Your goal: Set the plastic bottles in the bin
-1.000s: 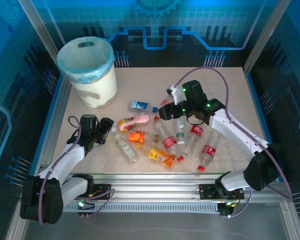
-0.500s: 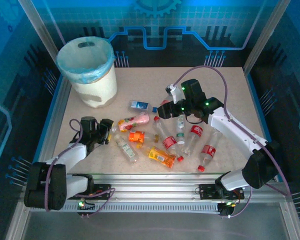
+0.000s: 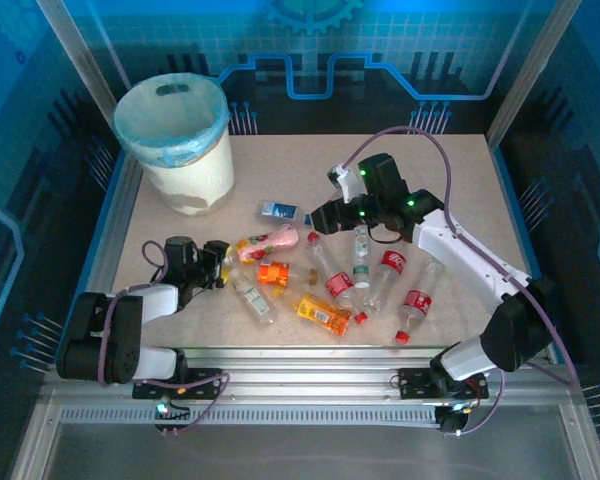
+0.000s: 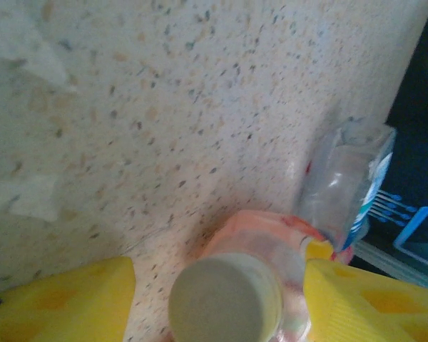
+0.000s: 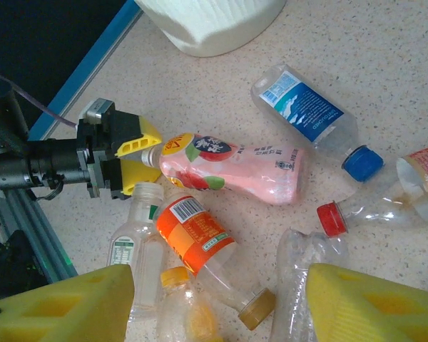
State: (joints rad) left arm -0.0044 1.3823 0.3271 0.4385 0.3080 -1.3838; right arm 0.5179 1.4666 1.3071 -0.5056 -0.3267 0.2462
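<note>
The bin (image 3: 192, 182) stands upright at the far left corner of the speckled beige table (image 3: 460, 190). It is a round, cream, bucket-shaped tub with a thin pale blue bag folded over its rim.

The plastic bottles (image 3: 360, 275) all lie on their sides in a loose cluster at mid-table, well apart from the bin. They are mostly clear and crinkled, with glossy red, green or orange labels.

The left gripper (image 4: 217, 260) sits low at the left end of the cluster. Its blocky yellow fingers (image 4: 57, 303) straddle the neck end of the pink bottle (image 5: 232, 167), a smooth, rounded bottle with a fruit-print wrap. The jaws stand partly apart: bare table shows between one finger and the pale round cap (image 4: 225, 303), while the other finger lies against the bottle's shoulder.

Just beyond the pink bottle lies a ribbed clear bottle with a blue label (image 5: 307, 107) and a blue cap. Just beside the pink bottle on its near side lies the orange-labelled bottle (image 5: 196, 239), with a barcode on it.

The right gripper (image 5: 220, 274) hovers over the far side of the cluster. Its yellow fingers are spread wide, with nothing held between them.
</note>
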